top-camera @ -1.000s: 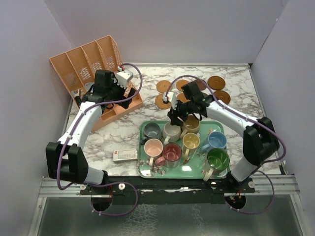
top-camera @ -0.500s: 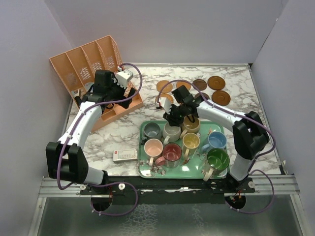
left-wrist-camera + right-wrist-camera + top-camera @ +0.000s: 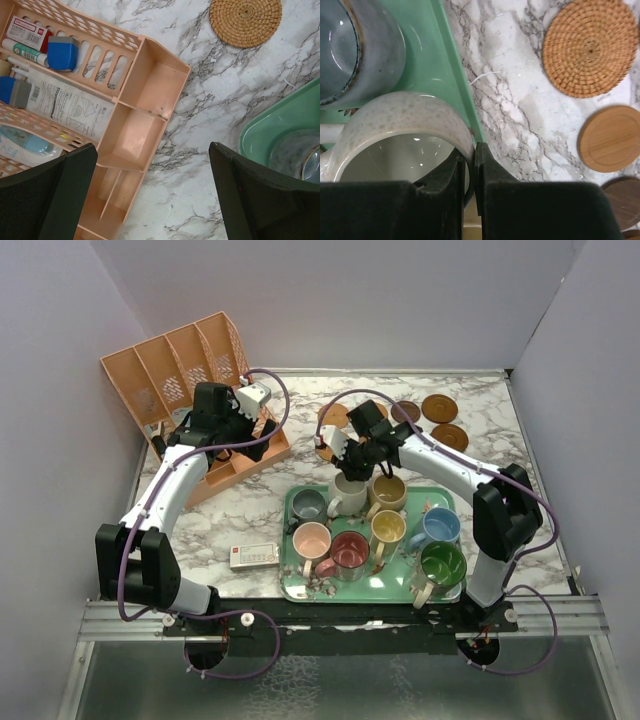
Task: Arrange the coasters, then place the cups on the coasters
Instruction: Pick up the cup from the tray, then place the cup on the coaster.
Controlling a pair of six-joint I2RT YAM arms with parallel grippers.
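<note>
Right pincer [image 3: 471, 160]: clamped on the cream cup [image 3: 395, 120] by its rim; cup sat at the tray [image 3: 434, 60] far edge, mid-worktop.
Left pincer [image 3: 155, 200]: wide open, empty, toward the worktop's left edge.
Lift: likely needed to clear the tray lip, stay level, then centre over the woven coaster [image 3: 590, 47].

Your right gripper [image 3: 357, 468] clamps the far rim of the cream mug [image 3: 346, 498] at the twelve o'clock edge of the green tray [image 3: 298, 588] — grey mug [image 3: 307, 505] at its nine, tan-brown mug [image 3: 389, 492] at its three. A brown coaster [image 3: 440, 407] lies at the gripper's two o'clock. Your left gripper [image 3: 222, 432] hangs over the orange organizer [image 3: 180, 365].
</note>
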